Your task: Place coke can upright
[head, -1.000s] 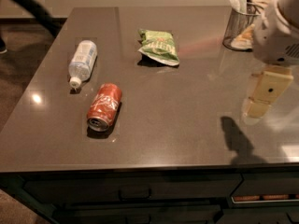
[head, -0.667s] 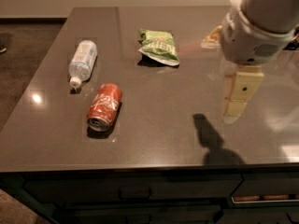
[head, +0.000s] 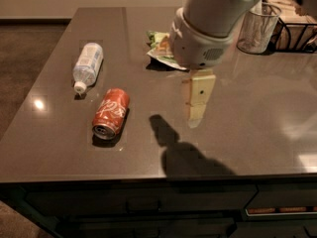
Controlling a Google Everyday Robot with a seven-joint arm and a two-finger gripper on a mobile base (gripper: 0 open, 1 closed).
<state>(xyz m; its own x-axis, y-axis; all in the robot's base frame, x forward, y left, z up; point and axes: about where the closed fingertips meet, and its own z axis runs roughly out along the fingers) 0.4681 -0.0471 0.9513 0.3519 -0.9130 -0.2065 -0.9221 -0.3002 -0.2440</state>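
The fingers [head: 200, 90] of the gripper [head: 195, 121] are wide open, though they overlap in my view, with nothing pinched between them. I see the gripper hanging above the middle of the dark surface [head: 257, 113], pointing downward, with the arm's bulky white wrist [head: 203, 41] above it. Its shadow [head: 188, 152] falls on the surface toward the front edge.

The coke can [head: 111, 113] lies on its side on the left part of the surface, well apart from the gripper. Its silver top faces the front edge and its white lettering is turned upward. Just behind it and a little to the left lies the water bottle [head: 88, 66], also on its side, white cap toward the can. A green snack packet [head: 158, 43] sits farther back, partly hidden behind the wrist. At the back right I see a clear cup [head: 256, 29] next to a wire basket [head: 297, 33].
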